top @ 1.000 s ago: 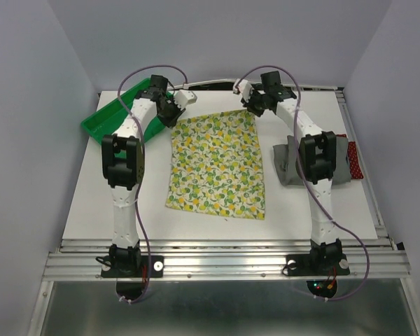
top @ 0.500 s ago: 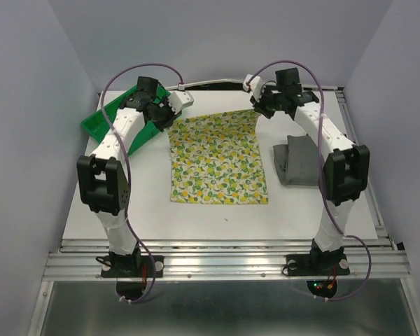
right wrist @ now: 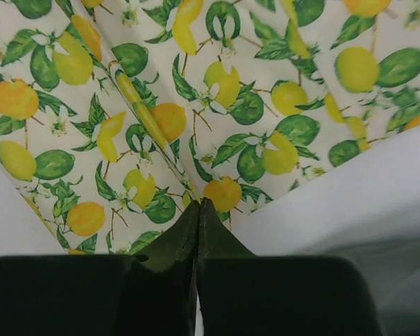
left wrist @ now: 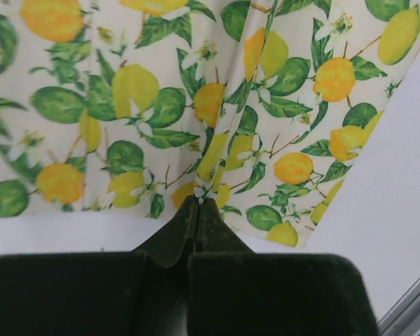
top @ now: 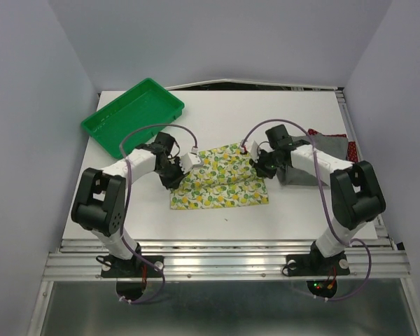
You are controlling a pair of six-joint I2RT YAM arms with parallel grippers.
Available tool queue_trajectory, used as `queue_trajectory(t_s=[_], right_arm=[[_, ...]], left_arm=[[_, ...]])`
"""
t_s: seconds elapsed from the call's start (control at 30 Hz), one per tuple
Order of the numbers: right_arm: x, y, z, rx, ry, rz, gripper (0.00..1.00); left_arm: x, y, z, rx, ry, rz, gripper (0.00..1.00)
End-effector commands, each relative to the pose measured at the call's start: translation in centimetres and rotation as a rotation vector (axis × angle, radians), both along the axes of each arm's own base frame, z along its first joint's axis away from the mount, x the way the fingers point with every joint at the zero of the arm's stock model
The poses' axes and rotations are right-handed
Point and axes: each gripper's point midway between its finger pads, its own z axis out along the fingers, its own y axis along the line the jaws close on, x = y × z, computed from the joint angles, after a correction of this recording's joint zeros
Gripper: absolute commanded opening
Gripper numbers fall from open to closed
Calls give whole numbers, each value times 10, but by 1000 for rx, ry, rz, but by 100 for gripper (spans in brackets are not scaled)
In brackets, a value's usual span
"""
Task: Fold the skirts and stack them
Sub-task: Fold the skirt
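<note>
The lemon-print skirt (top: 220, 176) lies folded over itself in the middle of the table. My left gripper (top: 180, 170) is shut on its left edge; the cloth (left wrist: 196, 105) is pinched between the closed fingertips. My right gripper (top: 260, 164) is shut on its right edge, cloth (right wrist: 196, 105) caught at the tips. The grey skirt (top: 304, 164) lies at the right, partly under my right arm. The dark red dotted skirt (top: 350, 148) shows only as a strip at the right edge.
A green plastic tray (top: 133, 114) stands at the back left. The white table (top: 217, 119) ends in a metal rail at the front. Cables loop over both arms.
Both grippers have pulled the skirt's far edge from the back of the table toward the front, folding it in half. The arms now lie low over the table.
</note>
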Motion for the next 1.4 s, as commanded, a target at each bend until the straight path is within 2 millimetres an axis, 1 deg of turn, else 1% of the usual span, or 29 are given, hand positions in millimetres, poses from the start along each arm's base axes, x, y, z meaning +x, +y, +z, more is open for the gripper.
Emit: queue_trajectory(t_s=[0.0, 0.13, 0.2, 0.27, 0.3, 0.4, 0.43, 0.5, 0.53, 0.6, 0.63, 0.7, 0.73, 0.77, 0.8, 0.83, 0.87, 0.9, 0.93, 1.0, 1.03, 1.1, 1.13, 1.17, 1.2, 1.23, 1.27, 1.3, 1.37], right_arm=[[24, -3, -12, -6, -46, -100, 1], [25, -3, -20, -18, -15, -117, 1], [28, -3, -16, -14, -26, -119, 1], [37, -1, -2, -12, -56, -119, 1], [46, -1, 12, -11, -94, -124, 1], [56, 0, 35, -8, -138, -127, 1], [60, 1, 53, -1, -167, -123, 1], [62, 4, 71, 15, -186, -118, 1], [63, 5, 81, 22, -195, -115, 1], [56, 6, 100, 37, -194, -98, 1], [53, 6, 105, 41, -192, -91, 1], [40, 3, 107, 34, -172, -71, 1], [35, 1, 112, 37, -179, -68, 1], [26, 2, 110, 28, -168, -52, 1], [17, -1, 100, 19, -142, -53, 1], [8, 0, 100, 22, -139, -42, 1], [-7, -4, 81, 9, -86, -43, 1], [-9, 1, 87, 21, -102, -32, 1], [-23, -5, 64, 0, -52, -36, 1], [-34, -2, 47, -2, -34, -27, 1], [-47, -4, 27, -22, 6, -19, 1], [-49, -2, 9, -33, 18, -14, 1], [-49, -4, 0, -46, 25, -17, 1], [-50, -5, -7, -55, 33, -18, 1], [-49, -7, -21, -72, 45, -25, 1], [-49, -8, -28, -81, 54, -25, 1], [-49, -9, -35, -89, 62, -25, 1], [-48, -9, -44, -98, 76, -27, 1], [-44, -8, -48, -94, 73, -41, 1]], left_arm=[[13, 2, -8, 21, -23, 89, 0], [16, 3, -14, 27, -8, 135, 0], [19, 4, -15, 37, -14, 149, 0], [26, 4, -8, 37, -41, 152, 0], [33, 3, 2, 31, -67, 154, 0], [42, 1, 21, 21, -107, 154, 0], [47, 0, 35, 17, -130, 153, 0], [47, 1, 54, 15, -152, 146, 0], [52, 0, 68, 7, -182, 146, 0], [52, 2, 84, 5, -207, 144, 0], [46, 3, 97, 6, -214, 139, 0], [38, 7, 105, 13, -214, 124, 0], [27, 11, 108, 20, -203, 117, 0], [21, 14, 108, 30, -202, 102, 0], [14, 16, 111, 30, -211, 96, 0], [3, 20, 102, 46, -181, 90, 0], [-7, 23, 95, 52, -164, 81, 0], [-8, 22, 97, 46, -171, 75, 0], [-16, 23, 85, 50, -139, 71, 0], [-26, 19, 71, 49, -106, 51, 0], [-32, 19, 57, 55, -75, 40, 0], [-39, 17, 43, 55, -32, 27, 0], [-44, 16, 32, 62, 3, 18, 0], [-55, 17, 18, 70, 47, 16, 0], [-60, 17, 10, 73, 71, 9, 0], [-63, 17, -1, 80, 85, 4, 0], [-73, 22, -14, 101, 121, 6, 0], [-75, 22, -22, 107, 134, 6, 0], [-82, 26, -32, 124, 158, 15, 0]])
